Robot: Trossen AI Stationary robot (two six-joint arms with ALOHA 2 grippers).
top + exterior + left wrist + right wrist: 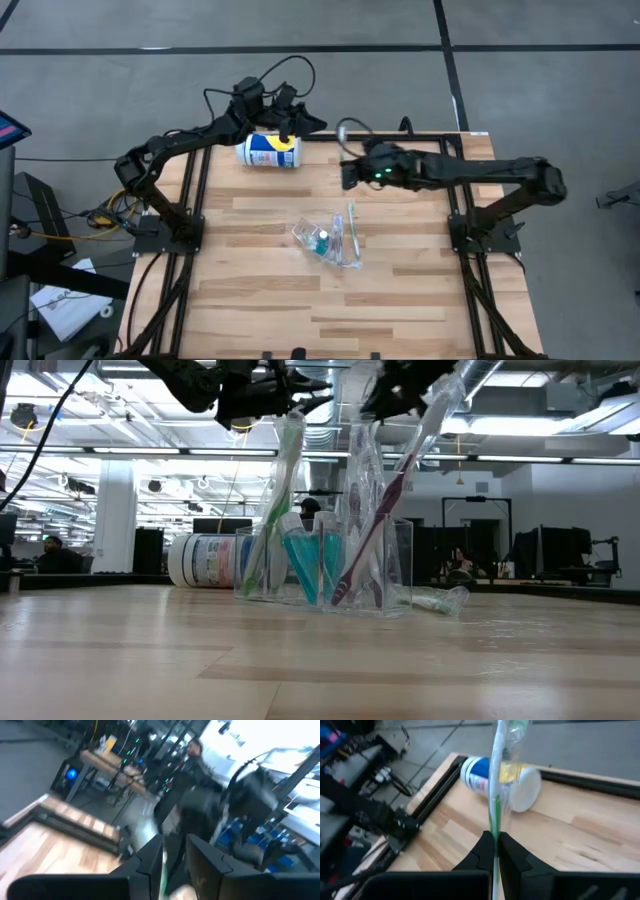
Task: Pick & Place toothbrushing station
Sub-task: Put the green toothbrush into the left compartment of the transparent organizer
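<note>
the wooden table [400, 300] has bare boards along its near side and both lower corners. a white and blue canister [268, 151] lies on its side by the far edge. the clear cup [322, 238] sits mid-table, with toothbrushes [351, 232] and blue toothpaste tubes [305, 565] in it. only the low view shows these standing upright. the right gripper [496, 851] is above the far part of the table, pinched tight on a green toothbrush [495, 812] in clear wrapping. the left gripper [287, 122] hovers over the canister; its jaws are part open.
</note>
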